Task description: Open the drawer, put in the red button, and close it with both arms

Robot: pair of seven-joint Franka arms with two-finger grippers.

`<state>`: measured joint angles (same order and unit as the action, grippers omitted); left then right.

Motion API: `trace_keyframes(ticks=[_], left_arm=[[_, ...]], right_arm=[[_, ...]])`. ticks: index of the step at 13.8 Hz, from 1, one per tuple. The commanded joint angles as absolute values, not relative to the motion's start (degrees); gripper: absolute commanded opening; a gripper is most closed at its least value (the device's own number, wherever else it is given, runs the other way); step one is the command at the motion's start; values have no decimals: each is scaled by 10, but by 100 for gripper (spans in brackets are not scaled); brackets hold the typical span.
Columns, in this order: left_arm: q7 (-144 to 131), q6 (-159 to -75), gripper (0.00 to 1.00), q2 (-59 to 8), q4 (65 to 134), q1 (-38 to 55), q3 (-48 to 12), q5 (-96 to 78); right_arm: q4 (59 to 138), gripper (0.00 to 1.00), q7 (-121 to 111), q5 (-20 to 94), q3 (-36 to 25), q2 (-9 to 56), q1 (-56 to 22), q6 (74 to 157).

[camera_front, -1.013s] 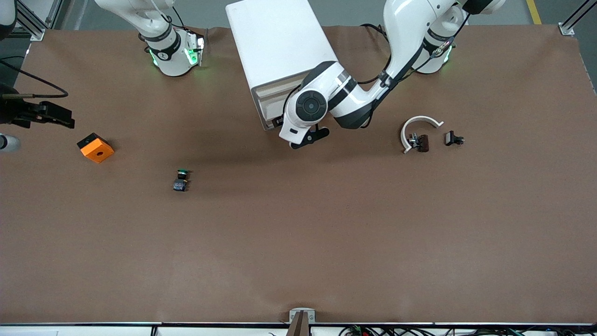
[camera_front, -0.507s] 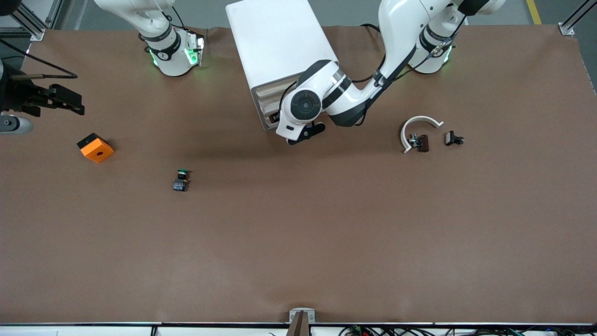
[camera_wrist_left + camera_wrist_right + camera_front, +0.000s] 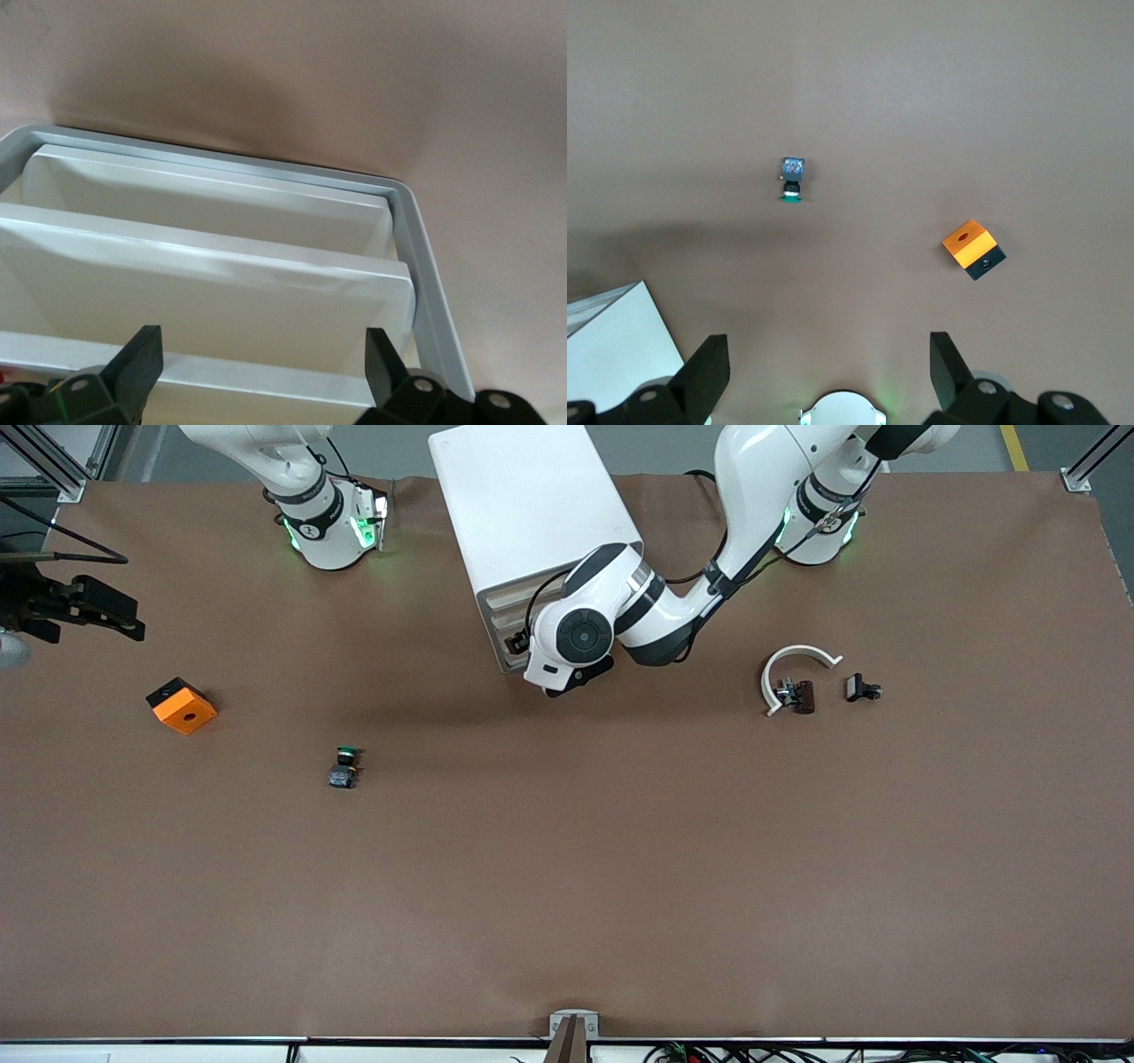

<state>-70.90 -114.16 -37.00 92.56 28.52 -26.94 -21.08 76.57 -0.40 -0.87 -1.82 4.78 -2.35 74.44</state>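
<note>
The left claw [image 3: 257, 359] is right at the cabinet [image 3: 530, 522] front, fingers spread wide, facing the drawer [image 3: 208, 292] fronts. The right claw [image 3: 824, 367] hangs released, up over the right arm's end of the bench [image 3: 620, 868], above the orange block [image 3: 973, 249] and green button [image 3: 792, 178]. Can't spot the red button anywhere.
</note>
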Motion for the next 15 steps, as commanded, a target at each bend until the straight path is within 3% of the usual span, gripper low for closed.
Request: trace_keyframes(ticks=[1,7,10,15], left_arm=[[-718,-1128,100,-374,918,285,-276,-233],[-713,-1129,100,-372,906,269,-269,-193],[-706,-1134,100,-372,894,234,-270,-114],[-647,-1127,100,-350,886,158,-271,-69]], right_arm=[[781,100,3,8,-16,32,10,751],[838,100,-4,31,-46,-6,13,785],[951,100,-8,31,-46,-86,12,859],[949,100,-8,24,-45,-92,11,864]])
